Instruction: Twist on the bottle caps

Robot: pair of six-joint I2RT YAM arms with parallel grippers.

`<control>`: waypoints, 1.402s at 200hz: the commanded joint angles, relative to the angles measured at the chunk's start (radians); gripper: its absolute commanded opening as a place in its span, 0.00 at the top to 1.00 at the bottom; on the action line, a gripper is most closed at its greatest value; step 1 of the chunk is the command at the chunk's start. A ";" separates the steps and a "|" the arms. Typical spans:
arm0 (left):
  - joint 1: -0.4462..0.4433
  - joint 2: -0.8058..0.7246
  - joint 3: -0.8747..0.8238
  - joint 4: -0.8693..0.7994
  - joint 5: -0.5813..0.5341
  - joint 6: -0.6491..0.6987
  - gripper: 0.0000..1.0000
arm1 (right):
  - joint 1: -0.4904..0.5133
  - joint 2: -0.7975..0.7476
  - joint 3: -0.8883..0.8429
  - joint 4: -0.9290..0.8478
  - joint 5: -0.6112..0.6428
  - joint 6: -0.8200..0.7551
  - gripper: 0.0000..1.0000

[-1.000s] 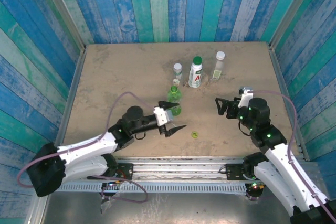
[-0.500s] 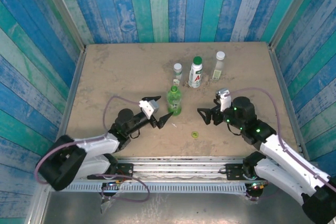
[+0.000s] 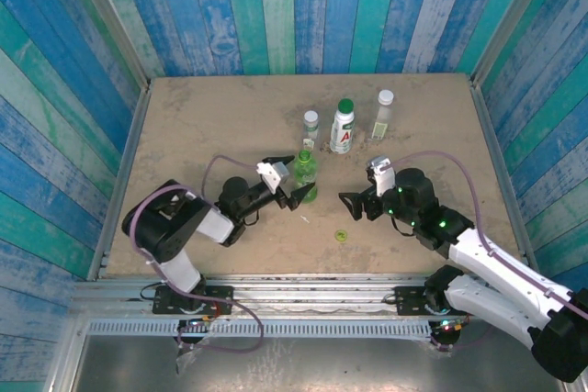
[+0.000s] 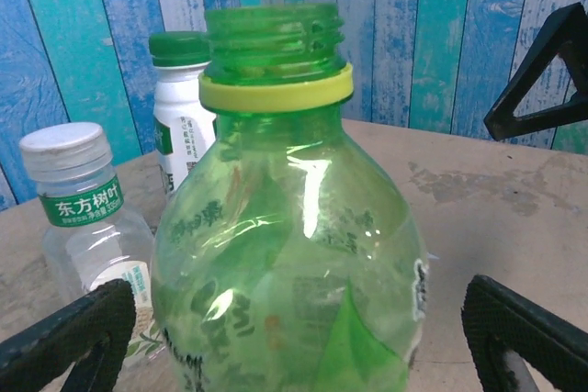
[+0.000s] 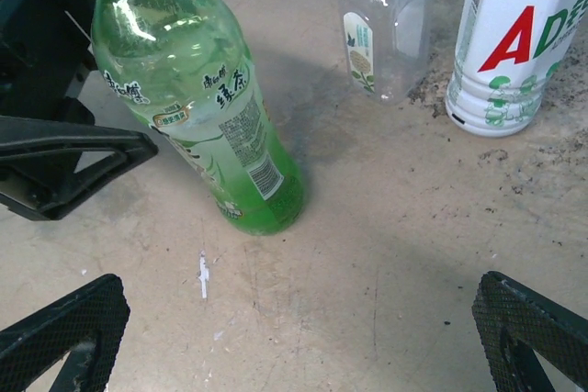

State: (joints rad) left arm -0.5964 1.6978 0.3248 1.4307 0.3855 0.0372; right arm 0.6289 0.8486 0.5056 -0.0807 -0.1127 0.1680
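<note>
Top external: sandy worktop [image 3: 184,135]. Left hand [image 3: 289,181] spread, straddling the upright, uncapped green bottle [image 3: 305,172]. Right hand [image 3: 354,205] spread, empty, just right of the bottle. Yellow-green cap [image 3: 342,236] lies near, front-right of the bottle. Best: left clamps the body squarely; right sets the cap level on the threads.

Setting: staged robot test cell, no home or shop. Evidence: my left arm [image 3: 175,227] and right arm [image 3: 482,250] bolted to a slotted metal rail [image 3: 303,286]; sandy tabletop [image 3: 211,117] boxed on three sides by panels [image 3: 294,6] printed as blue and teal planks; metal corner post [image 3: 108,16]; loose purple cable [image 3: 230,157]
</note>
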 commanded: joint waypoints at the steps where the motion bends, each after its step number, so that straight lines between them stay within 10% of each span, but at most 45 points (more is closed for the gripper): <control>1: 0.004 0.088 0.031 0.171 0.044 -0.023 0.00 | 0.004 -0.010 0.018 0.012 0.029 0.012 0.00; 110: 0.006 0.170 0.071 0.209 0.116 -0.044 0.34 | 0.006 0.008 0.011 0.000 0.048 0.030 0.02; 224: 0.030 0.183 0.064 0.255 0.149 -0.146 0.36 | 0.339 0.227 -0.006 -0.124 0.347 0.117 0.36; 280: 0.030 0.177 0.064 0.233 0.141 -0.143 0.36 | 0.388 0.369 -0.019 -0.055 0.299 0.193 0.45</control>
State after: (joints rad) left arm -0.5682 1.8408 0.3828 1.5753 0.5152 -0.1059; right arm 1.0042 1.1774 0.5045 -0.1665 0.1772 0.3050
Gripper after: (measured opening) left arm 0.641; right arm 0.556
